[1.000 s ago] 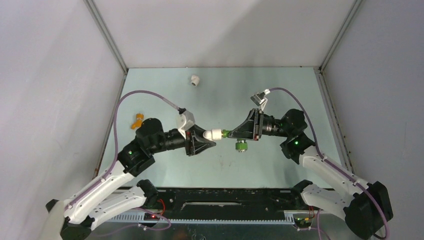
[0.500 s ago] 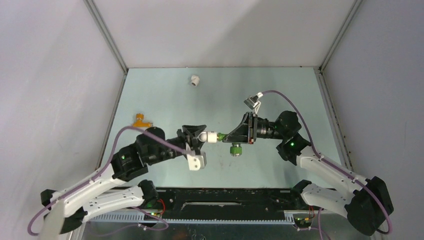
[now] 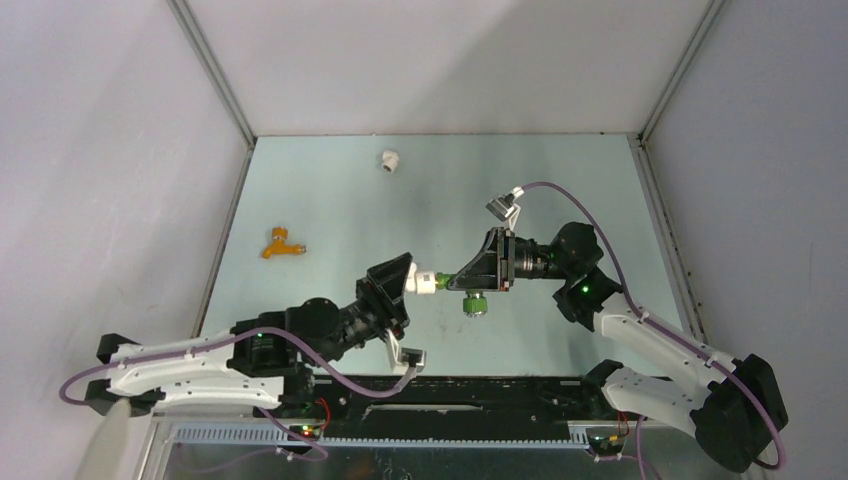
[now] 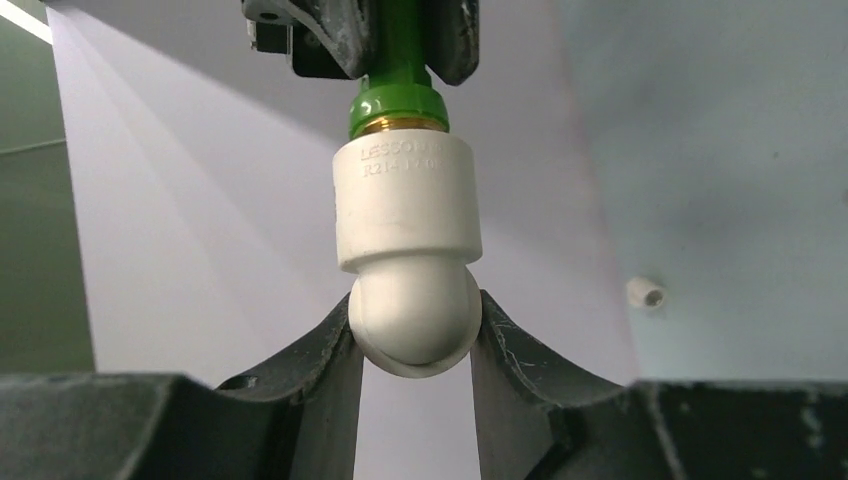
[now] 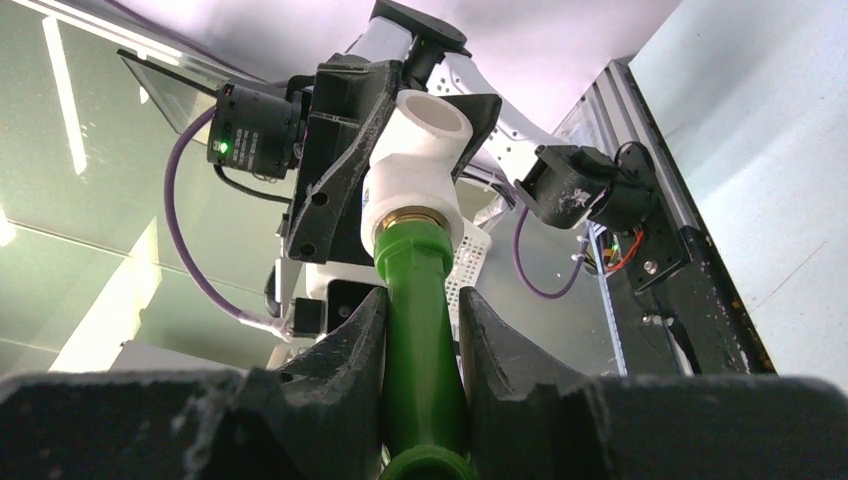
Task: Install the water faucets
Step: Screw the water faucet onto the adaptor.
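Sitting clamped in the right pincer (image 5: 421, 305), green faucet (image 5: 412, 262); left pincer (image 4: 414, 312) clamps white elbow (image 4: 404, 210).

Between scuffed matt black jaws, the green faucet (image 5: 418, 310) is glossy plastic with a brass ring (image 4: 402, 124); the white elbow fitting (image 4: 405, 215), smooth plastic.

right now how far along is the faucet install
Nothing looks finished. In hand: the left gripper clamps a white elbow fitting, the right gripper clamps the green faucet, whose end is in the fitting's mouth with a brass ring showing, so it may not be fully seated. Left: the orange faucet and a second white elbow lie apart on the table, untouched.
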`<state>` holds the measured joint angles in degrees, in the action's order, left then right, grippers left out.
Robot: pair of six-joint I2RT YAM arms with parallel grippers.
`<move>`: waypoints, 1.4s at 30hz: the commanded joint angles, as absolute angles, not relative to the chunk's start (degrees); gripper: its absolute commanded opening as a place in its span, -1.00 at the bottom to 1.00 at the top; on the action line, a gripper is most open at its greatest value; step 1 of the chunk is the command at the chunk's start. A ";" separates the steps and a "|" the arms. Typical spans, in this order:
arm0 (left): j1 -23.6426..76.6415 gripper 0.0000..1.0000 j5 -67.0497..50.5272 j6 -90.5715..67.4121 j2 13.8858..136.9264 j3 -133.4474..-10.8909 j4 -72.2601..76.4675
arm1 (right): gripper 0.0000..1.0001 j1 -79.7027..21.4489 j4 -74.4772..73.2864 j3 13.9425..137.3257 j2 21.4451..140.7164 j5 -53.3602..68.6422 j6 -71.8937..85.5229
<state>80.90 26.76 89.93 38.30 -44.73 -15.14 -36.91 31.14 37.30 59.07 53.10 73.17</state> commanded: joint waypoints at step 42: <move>67.68 0.99 31.91 -0.52 43.94 -56.40 -34.43 | -1.00 -19.08 7.30 37.86 49.19 59.44 58.89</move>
<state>71.75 37.36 29.63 42.19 -52.21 -29.08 -20.73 10.31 37.23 50.65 56.82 62.24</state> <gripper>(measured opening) 0.996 0.305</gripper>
